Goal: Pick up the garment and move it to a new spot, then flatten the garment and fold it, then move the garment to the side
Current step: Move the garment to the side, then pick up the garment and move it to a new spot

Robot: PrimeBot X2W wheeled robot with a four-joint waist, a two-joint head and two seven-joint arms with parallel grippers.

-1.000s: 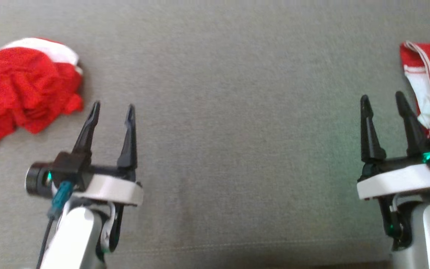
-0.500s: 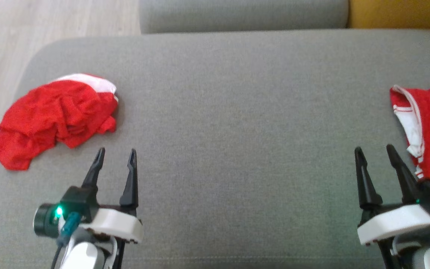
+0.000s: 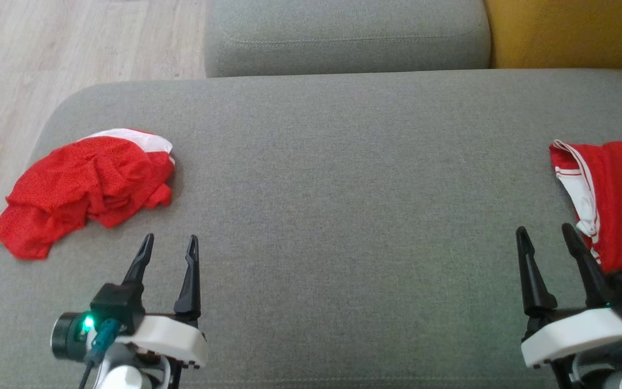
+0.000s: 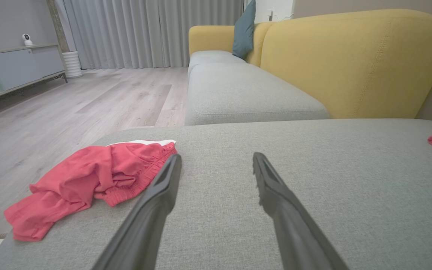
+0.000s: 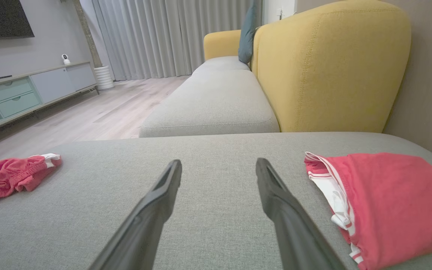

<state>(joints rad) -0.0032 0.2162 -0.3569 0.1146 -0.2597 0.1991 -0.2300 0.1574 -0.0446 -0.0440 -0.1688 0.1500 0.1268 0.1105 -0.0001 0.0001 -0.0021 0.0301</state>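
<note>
A: So, what is seen to have changed over the last second?

B: Mostly the viewpoint. The whole head view has shifted, so more of the grey seat cushion (image 3: 343,216) is taken in, along with its far edge, the wooden floor (image 3: 73,43) and the yellow backrest (image 3: 570,32). That is to be read as a camera move. No garment is judged to have been moved.

A: And the claws?

B: The left claw (image 3: 171,239) is held with its fingers apart and nothing between them, above the near edge of the cushion towards its left corner. The right claw (image 3: 543,229) is likewise spread and empty, by the near right corner. Neither opening is seen to have altered.

A: Where is the garment to be found?

B: A crumpled red garment (image 3: 84,186) lies at the cushion's left edge, just beyond the left claw and not touched by it. A second red garment (image 3: 613,200), laid flatter and apparently folded, rests at the right edge, just beside the right claw.

A: What is meant by that for the task?

B: The crumpled one is presumably the piece to be handled, and nothing has yet been picked up. With the bare middle of the cushion now in view, a new spot can be chosen there. A reach towards the left edge by the left claw would be called for first.
</note>
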